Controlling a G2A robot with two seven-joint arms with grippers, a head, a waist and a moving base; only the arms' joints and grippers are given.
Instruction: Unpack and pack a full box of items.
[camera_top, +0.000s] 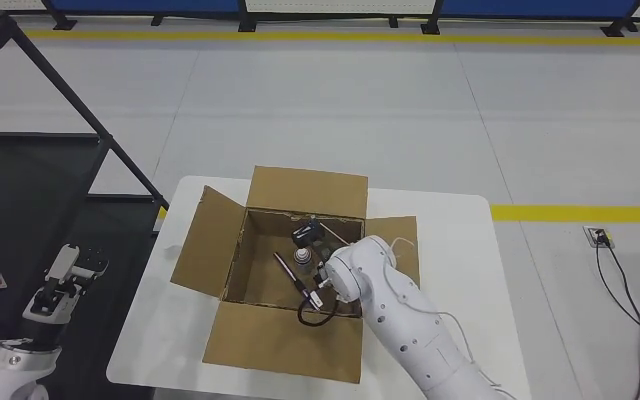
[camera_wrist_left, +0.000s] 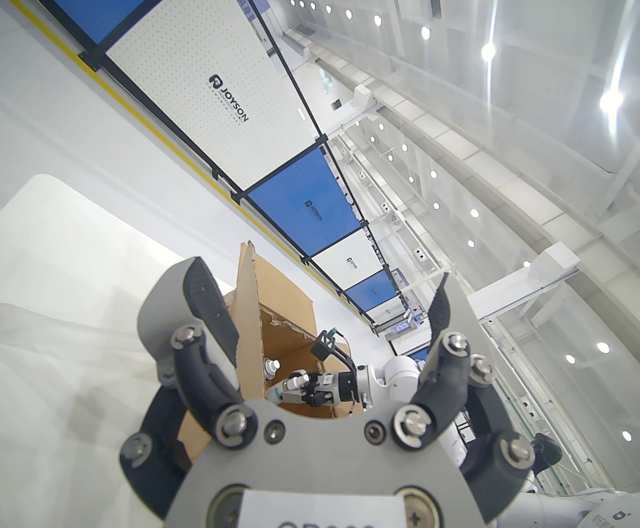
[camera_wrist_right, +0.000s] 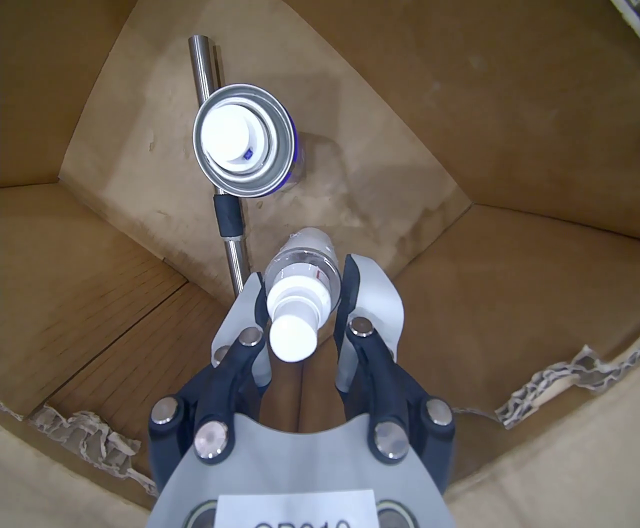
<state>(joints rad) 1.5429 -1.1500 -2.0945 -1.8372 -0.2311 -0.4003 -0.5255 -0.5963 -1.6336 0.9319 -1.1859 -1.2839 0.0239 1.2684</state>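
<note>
Right tool (camera_wrist_right: 305, 277): clenched on small clear bottle (camera_wrist_right: 295, 300), inside cardboard box (camera_wrist_right: 450, 125). Spray can (camera_wrist_right: 245, 140): upright, beside metal rod (camera_wrist_right: 202, 65). Left tool (camera_wrist_left: 320, 280): released, well apart from box.

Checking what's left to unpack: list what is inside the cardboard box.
The cardboard box holds an upright spray can, a metal rod lying flat and a small bottle gripped by the right claw. The arm covers the floor beneath it.
</note>
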